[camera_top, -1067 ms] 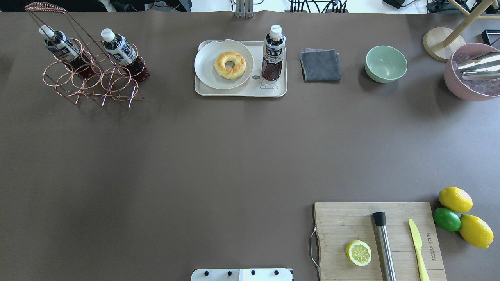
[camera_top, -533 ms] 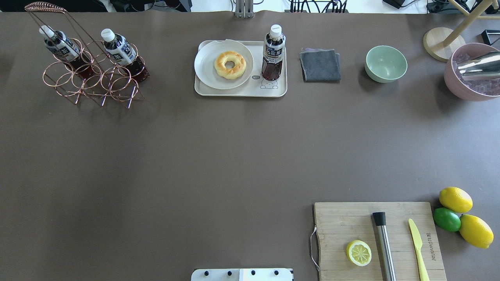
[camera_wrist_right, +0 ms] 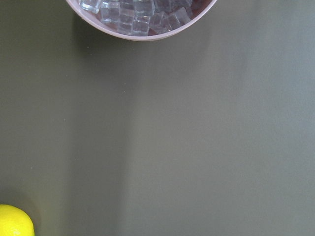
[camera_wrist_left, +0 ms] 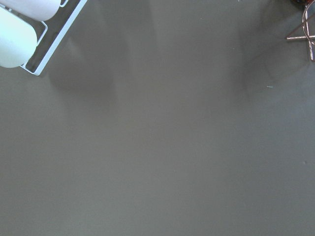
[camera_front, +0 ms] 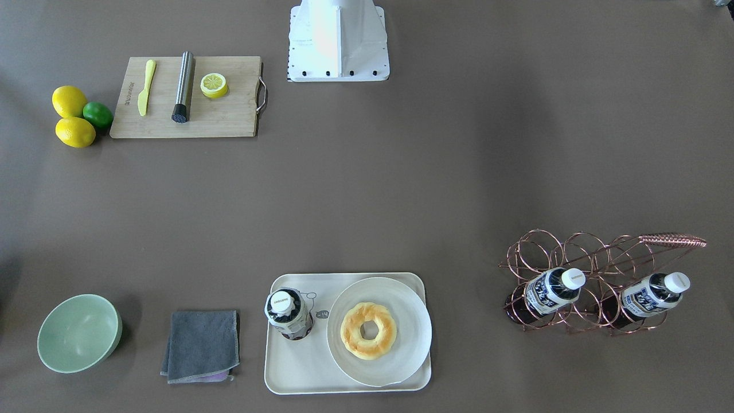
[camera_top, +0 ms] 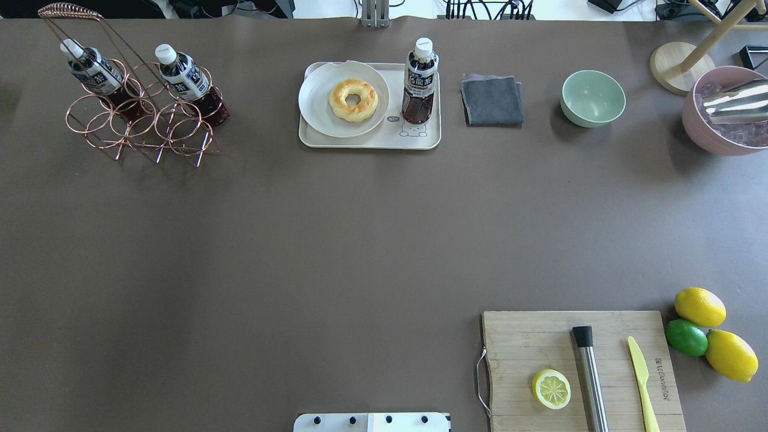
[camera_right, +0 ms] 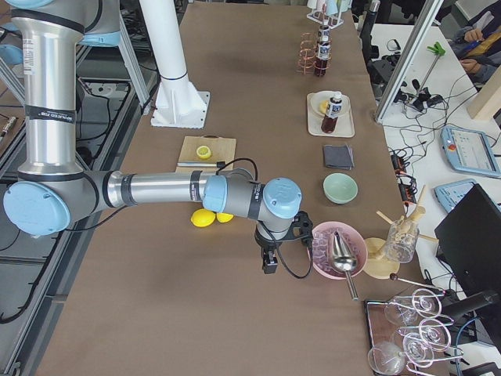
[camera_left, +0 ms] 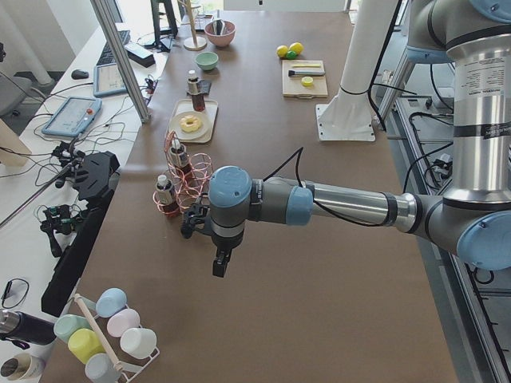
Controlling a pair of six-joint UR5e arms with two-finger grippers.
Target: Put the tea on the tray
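Standing upright on the cream tray, the tea sits beside the plate with its doughnut, well away from both arms. We see the left claw hanging over bare tabletop just short of the copper rack, with the tray farther on beyond that rack. The right claw hangs beside the pink ice bowl, with the green bowl and grey cloth lying between it and the tray. Only the side views show either claw, so we cannot tell whether their jaws are wide or narrow. We judge the placing done and only the parking left. To do that well, each arm should stay clear of rack and ice bowl, and the bottle should be left alone. Against the overhead view of half a second ago, tea, tray and plate stand exactly where they were. Only the glint on the metal scoop looks slightly altered.
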